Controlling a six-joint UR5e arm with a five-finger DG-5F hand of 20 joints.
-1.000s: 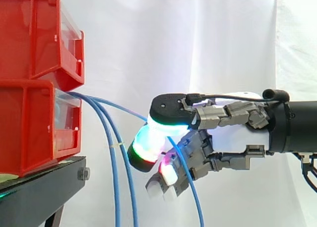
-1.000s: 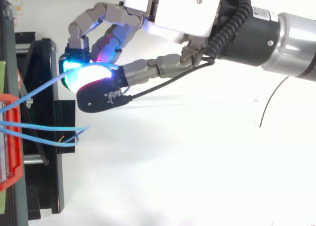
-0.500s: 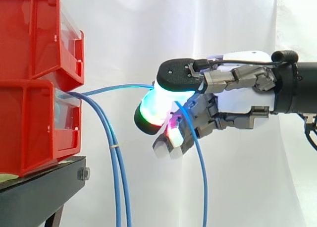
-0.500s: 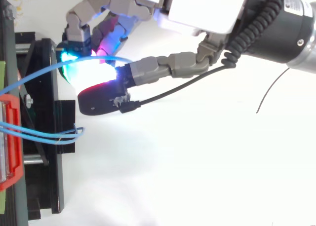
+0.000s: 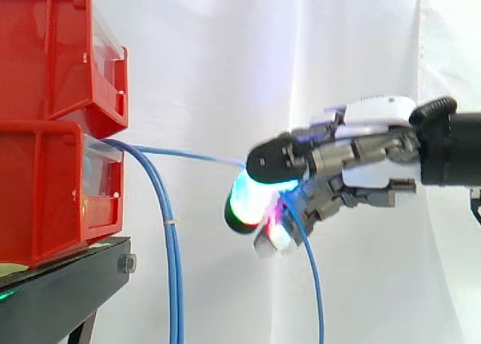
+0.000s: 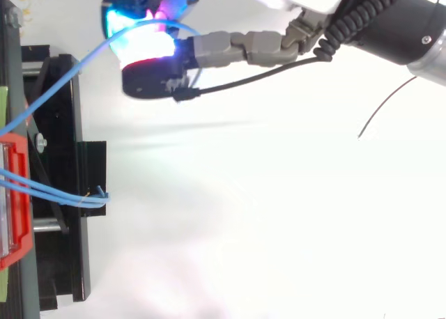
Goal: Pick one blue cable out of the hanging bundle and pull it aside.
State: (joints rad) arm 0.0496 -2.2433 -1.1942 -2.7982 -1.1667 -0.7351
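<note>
One blue cable [image 5: 188, 155] now runs taut and nearly straight from the lower of the red bins [image 5: 45, 194] to the hand [image 5: 353, 155]; half a second ago it arched upward. Past the hand it drops loose. Hand has moved a bit farther from the bins, fingers curled, cable pinched between glowing cyan-green fingertips [image 5: 246, 201] and the black-backed thumb. Rest of the bundle [image 5: 174, 284], thin smooth blue cables, hangs close together beside the black stand [image 5: 68, 284]. Bins are glossy moulded plastic with clear fronts; white curtain [image 5: 225, 58] is softly creased
</note>
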